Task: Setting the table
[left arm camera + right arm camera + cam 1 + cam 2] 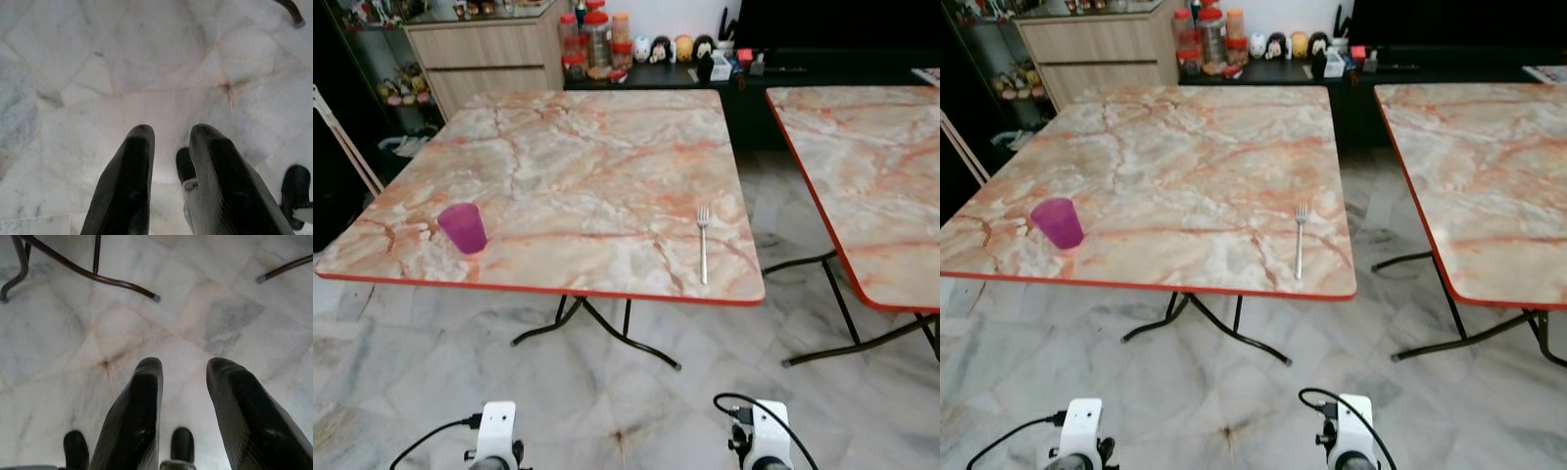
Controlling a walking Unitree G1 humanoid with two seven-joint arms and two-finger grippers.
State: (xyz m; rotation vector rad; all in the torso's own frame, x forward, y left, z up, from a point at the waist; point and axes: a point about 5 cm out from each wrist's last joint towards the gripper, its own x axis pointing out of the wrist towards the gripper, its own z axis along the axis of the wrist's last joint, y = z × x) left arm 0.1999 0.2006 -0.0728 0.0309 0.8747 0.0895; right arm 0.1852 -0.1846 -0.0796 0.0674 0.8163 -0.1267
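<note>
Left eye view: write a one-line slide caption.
Marble-patterned table holding a purple cup and a fork, both arms hanging low over the tiled floor.

Setting: dining area of a home.
Two marble-pattern folding tables (pixel 587 176) on a marble-tile floor (pixel 607 411); wooden cabinet (pixel 484 54); dark sideboard (pixel 666 76) carrying food jars (pixel 595 39) and small figurines (pixel 671 47).

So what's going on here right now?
Nothing is being handled yet. The robot stands short of the marble-patterned table, which holds a purple cup near its left front corner and a fork near its right front edge. The left pincer and right pincer hang open and empty over the tiled floor.
</note>
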